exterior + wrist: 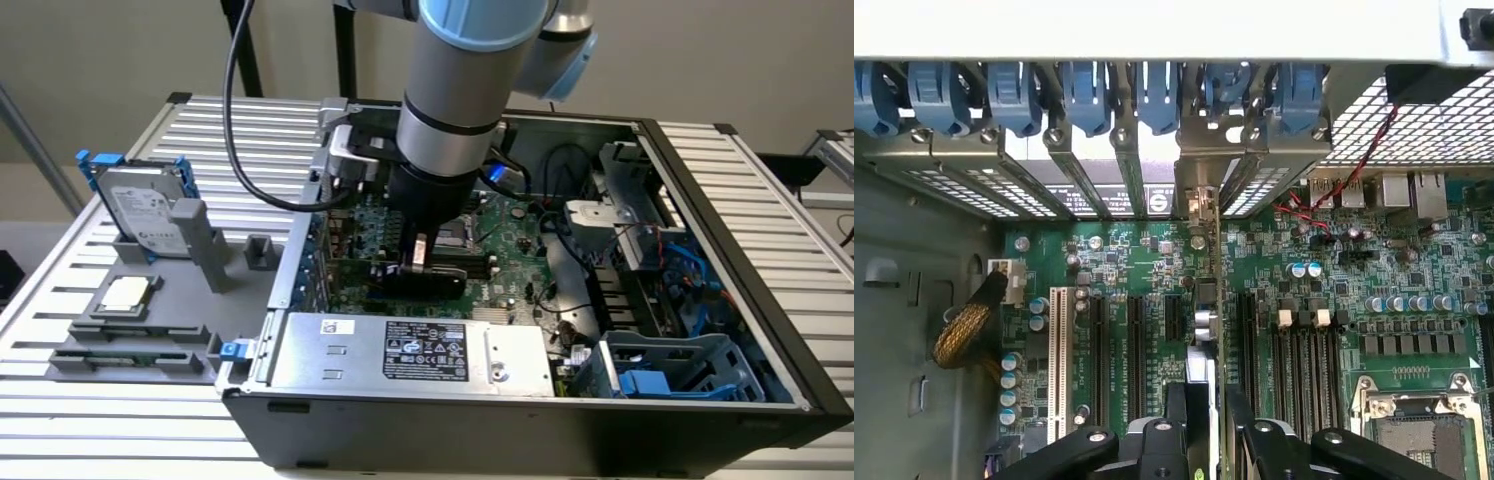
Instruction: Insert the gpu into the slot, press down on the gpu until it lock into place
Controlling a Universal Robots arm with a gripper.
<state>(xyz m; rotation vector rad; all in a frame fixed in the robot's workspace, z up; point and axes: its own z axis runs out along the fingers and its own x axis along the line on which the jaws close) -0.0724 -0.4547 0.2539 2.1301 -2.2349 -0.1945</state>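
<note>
Gripper (1199, 420) around upright gpu (1204, 300), edge-down.

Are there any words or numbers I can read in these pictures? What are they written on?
None can be read for sure.
Power supply label: black with white print, too small to read.
Hard drive label: white with small print, blurred.
Motherboard: tiny white lettering between the slots, too small to read.
The gpu stands on edge at the gripper; no text shows on it.

Upright gpu (1206, 300) between crowding black slots (1134, 345)
</note>
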